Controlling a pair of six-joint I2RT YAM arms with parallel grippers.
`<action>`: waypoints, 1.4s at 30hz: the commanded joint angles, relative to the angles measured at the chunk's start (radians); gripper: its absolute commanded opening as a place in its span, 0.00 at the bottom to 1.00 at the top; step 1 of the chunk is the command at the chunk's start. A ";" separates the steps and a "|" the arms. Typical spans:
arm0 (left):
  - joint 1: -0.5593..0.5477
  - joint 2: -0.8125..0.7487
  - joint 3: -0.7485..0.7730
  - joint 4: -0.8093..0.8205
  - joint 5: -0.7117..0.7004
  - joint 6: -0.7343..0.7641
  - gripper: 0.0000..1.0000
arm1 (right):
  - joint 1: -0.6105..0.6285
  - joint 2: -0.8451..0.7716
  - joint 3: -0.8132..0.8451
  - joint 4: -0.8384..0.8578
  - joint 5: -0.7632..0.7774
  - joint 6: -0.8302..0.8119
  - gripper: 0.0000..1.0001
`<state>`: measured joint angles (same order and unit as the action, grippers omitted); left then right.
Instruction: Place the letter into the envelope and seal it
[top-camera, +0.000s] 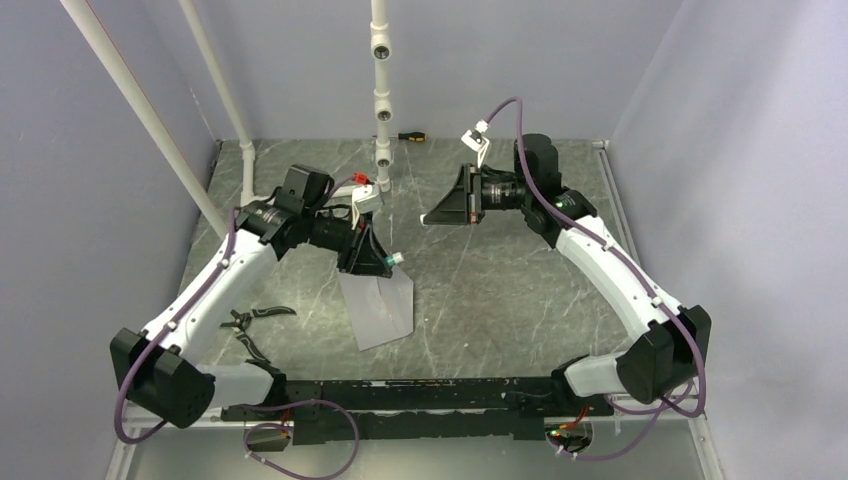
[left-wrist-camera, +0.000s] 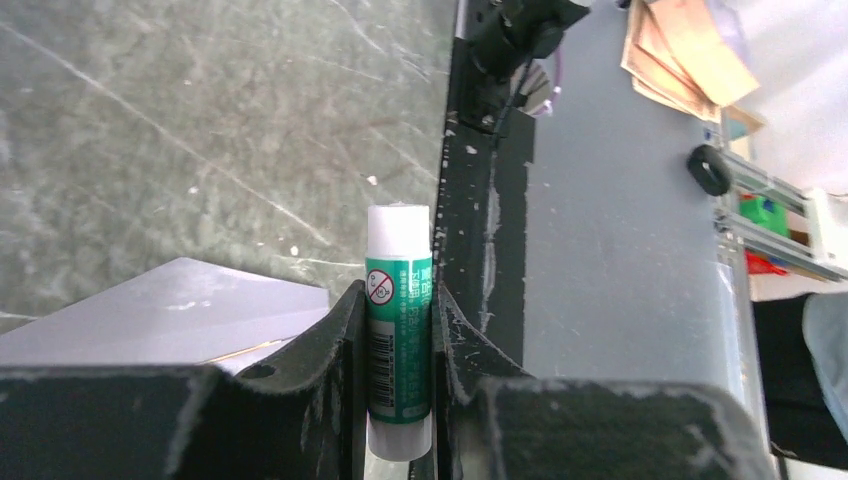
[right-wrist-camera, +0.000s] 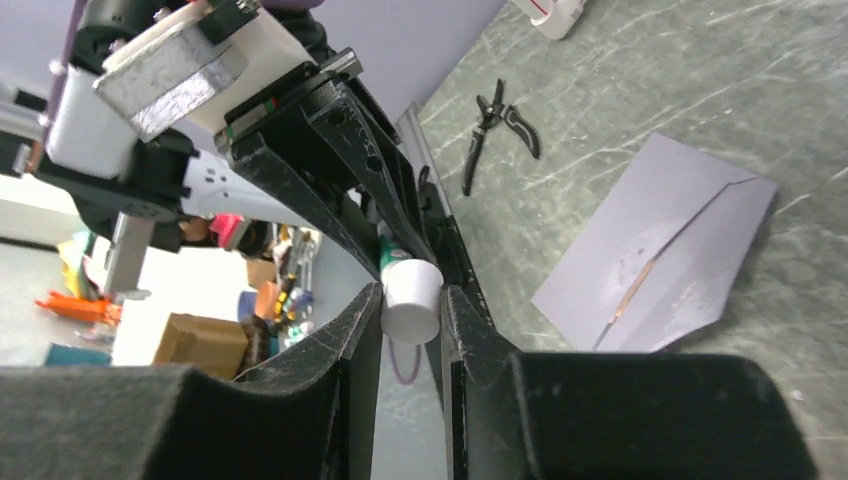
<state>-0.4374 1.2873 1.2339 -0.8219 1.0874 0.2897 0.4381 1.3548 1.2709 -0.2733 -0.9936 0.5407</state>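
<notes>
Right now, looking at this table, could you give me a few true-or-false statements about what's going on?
1. The left gripper holds a glue stick. True.
2. The right gripper is empty. False: it holds a white cap.
3. The envelope lies flat on the table. True.
4. The pliers lie on top of the envelope. False: they lie on the table beside it, not touching.

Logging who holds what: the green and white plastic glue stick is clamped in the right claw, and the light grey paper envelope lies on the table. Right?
Wrong claw. The left wrist view shows the green and white plastic glue stick clamped in the left claw, not the right. The light grey paper envelope does lie on the table.
</notes>
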 joint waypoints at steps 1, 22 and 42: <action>-0.001 -0.046 0.001 0.134 -0.127 -0.116 0.03 | 0.041 -0.025 0.021 0.071 0.103 0.193 0.00; -0.001 -0.143 -0.067 0.304 -0.260 -0.284 0.02 | 0.048 0.299 0.104 -0.604 1.047 -0.186 0.00; -0.001 -0.175 -0.095 0.343 -0.246 -0.370 0.02 | 0.046 0.503 -0.011 -0.417 1.050 -0.199 0.20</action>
<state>-0.4381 1.1442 1.1351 -0.5205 0.8330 -0.0547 0.4870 1.8591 1.2709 -0.7532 0.0319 0.3428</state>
